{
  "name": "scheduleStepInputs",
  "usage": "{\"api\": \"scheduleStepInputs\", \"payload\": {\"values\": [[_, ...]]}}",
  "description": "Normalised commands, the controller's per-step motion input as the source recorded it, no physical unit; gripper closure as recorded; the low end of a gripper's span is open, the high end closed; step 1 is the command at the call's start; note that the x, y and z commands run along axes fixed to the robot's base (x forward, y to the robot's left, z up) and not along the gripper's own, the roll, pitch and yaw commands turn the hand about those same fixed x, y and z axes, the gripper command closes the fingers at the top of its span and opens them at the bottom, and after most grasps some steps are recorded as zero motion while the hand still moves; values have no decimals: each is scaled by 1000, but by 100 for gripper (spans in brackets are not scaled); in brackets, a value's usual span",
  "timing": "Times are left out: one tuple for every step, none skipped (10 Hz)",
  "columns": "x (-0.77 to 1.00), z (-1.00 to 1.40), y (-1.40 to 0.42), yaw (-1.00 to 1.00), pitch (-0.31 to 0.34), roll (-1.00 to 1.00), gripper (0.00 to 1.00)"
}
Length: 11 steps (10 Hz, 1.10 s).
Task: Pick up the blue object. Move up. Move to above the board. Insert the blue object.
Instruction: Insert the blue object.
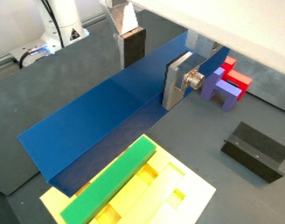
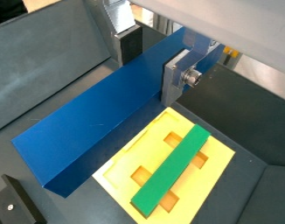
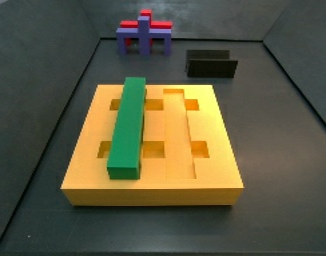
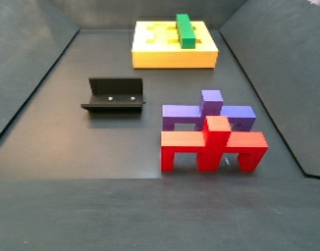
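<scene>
the gripper (image 2: 149,54) is up off the surface (image 3: 266,215), out of both side views. its fingers (image 2: 177,77) are clamped on the blue object (image 2: 98,118), which runs out lengthwise from between them. below the fingers lies the board (image 2: 215,162), the green bar (image 2: 170,168) in one of its grooves.

Gripper (image 1: 151,57): outside both side views; body cut off by the frame edge in both wrist views.
Fingers (image 2: 177,79): far finger half hidden behind the blue object (image 2: 104,118).
Blue object: covers part of the board (image 1: 169,197), itself cut by the frame edge.
Purple and red blocks (image 1: 230,83): partly hidden behind the near finger.
Fixture (image 1: 256,149): possibly cut off at the frame edge.
</scene>
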Motion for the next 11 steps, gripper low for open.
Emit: {"api": "scheduleStepInputs", "payload": {"values": [[380, -1000, -71, 49, 0, 0, 100], [409, -1000, -63, 129, 0, 17, 100], [611, -874, -169, 140, 0, 201, 100], [611, -803, -131, 137, 9, 234, 100], [543, -840, -177, 226, 0, 224, 100], [506, -829, -200, 229, 0, 223, 100], [323, -866, -371, 11, 0, 229, 100], [31, -974, -409, 0, 0, 207, 100], [0, -969, -374, 0, 0, 216, 100], [-240, -1000, -69, -23, -86, 69, 100], [-377, -903, 31, 0, -117, -51, 100]]}}
